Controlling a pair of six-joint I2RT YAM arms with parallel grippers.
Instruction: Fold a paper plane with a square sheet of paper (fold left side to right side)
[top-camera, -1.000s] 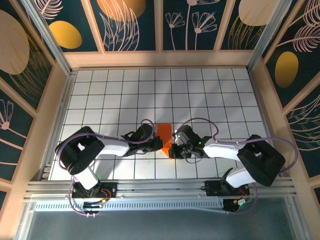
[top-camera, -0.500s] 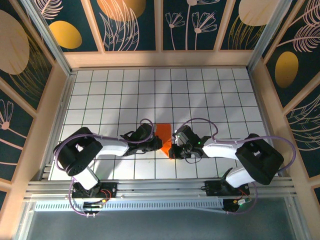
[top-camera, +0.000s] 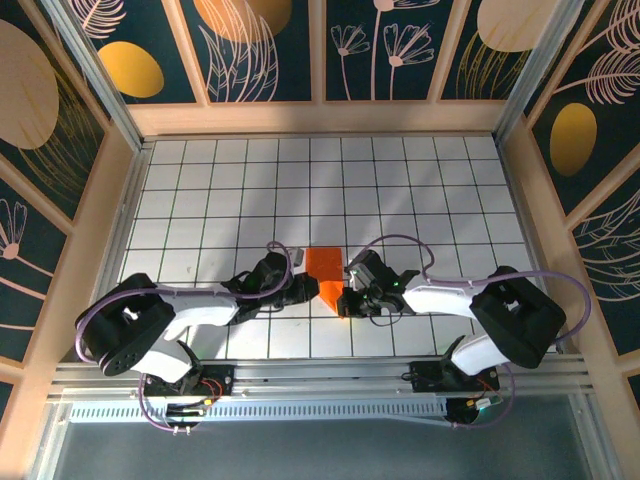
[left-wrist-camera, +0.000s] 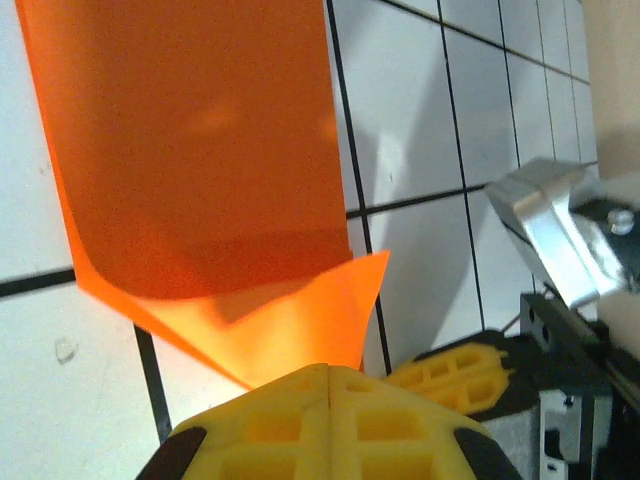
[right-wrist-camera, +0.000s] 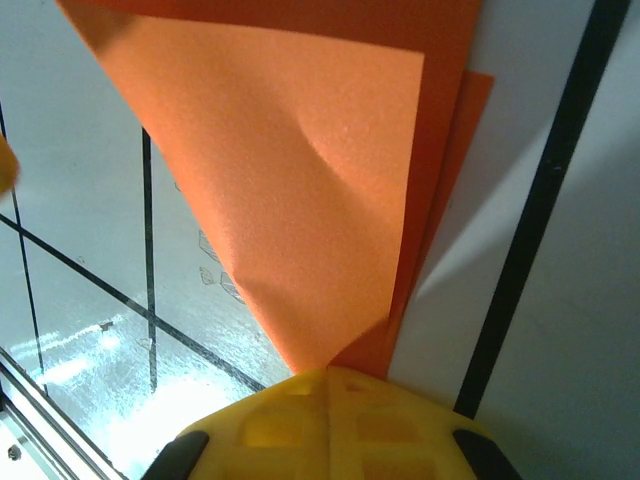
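Note:
The square sheet of paper (top-camera: 324, 268), bright orange, lies folded into a narrow strip on the white tiled table, and its near end is lifted to a point. My left gripper (top-camera: 311, 291) is at its near left side. In the left wrist view the yellow fingertips (left-wrist-camera: 300, 400) are shut, with a curled flap of the sheet (left-wrist-camera: 200, 150) running into them. My right gripper (top-camera: 345, 300) is at the near right corner. Its jaws (right-wrist-camera: 328, 372) are shut on the doubled corner of the sheet (right-wrist-camera: 300, 180). The paper plane is this sheet, still being folded.
The tiled table (top-camera: 420, 190) stretches away behind the paper. Wooden walls (top-camera: 320, 118) fence it at the back and both sides. An aluminium rail (top-camera: 320, 378) with both arm bases runs along the near edge. The two grippers stand close together.
My left arm has moved higher and flatter, and its gripper has slid slightly left and nearer. More of the orange sheet shows now. The right arm has hardly moved.

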